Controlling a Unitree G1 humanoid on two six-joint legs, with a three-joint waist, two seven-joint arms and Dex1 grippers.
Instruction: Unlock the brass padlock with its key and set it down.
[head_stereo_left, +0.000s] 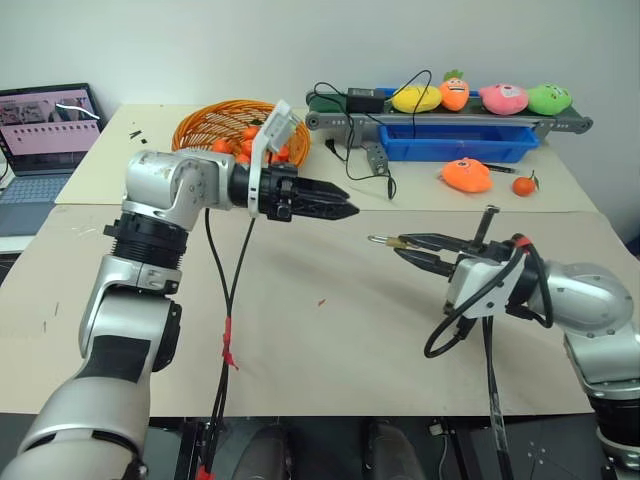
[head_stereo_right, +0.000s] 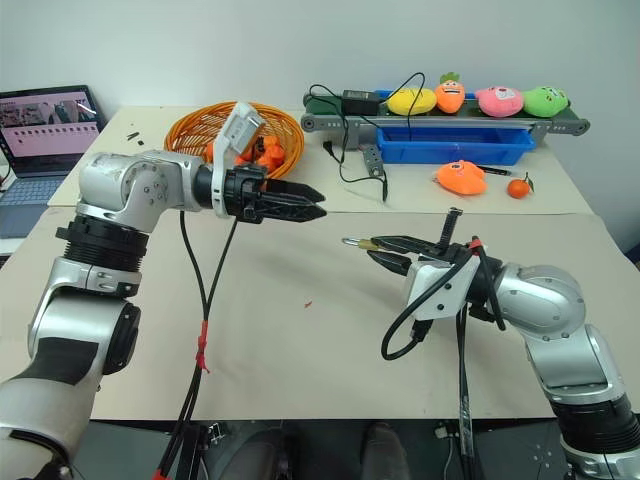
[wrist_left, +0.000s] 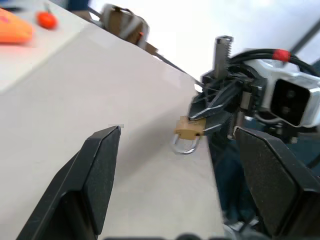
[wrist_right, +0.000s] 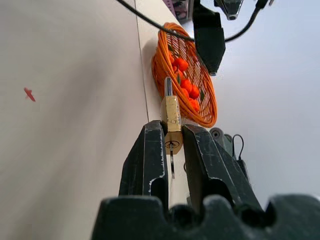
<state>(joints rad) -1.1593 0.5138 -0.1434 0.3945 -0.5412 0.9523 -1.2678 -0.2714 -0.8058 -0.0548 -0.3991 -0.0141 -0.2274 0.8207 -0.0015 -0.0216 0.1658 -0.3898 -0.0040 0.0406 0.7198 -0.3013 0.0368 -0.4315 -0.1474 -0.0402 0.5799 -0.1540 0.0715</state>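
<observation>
In the left eye view there are two pincers above the beige tabletop (head_stereo_left: 330, 340). The left pincer (head_stereo_left: 345, 209) points toward the right one and hangs in the air with nothing in it. The right pincer (head_stereo_left: 405, 250) is held well above the tabletop and pinches one brass padlock (head_stereo_left: 392, 241) at its fingertips, the silver shackle sticking out toward the left pincer. The two pincers are near each other but apart. At the back there is one orange wire basket (head_stereo_left: 200, 125) with small orange fruits, one blue tray (head_stereo_left: 455, 150), one open laptop (head_stereo_left: 45, 130), and four plush toys in a row: yellow, orange, pink and green. One more orange plush toy (head_stereo_left: 466, 176) and one small orange fruit (head_stereo_left: 524, 185) lie in front of the tray. One tiny red speck (head_stereo_left: 322, 301) lies on the tabletop between the arms.

In the left wrist view the two black fingers (wrist_left: 95, 175) of the left pincer are spread wide. Between them, further away, the padlock hangs with its shackle loop free, gripped by the body.

In the right wrist view the two fingers (wrist_right: 150, 155) press on the brass body from both sides. The keyhole faces the camera and a thin metal piece hangs below it. The basket is behind it.
</observation>
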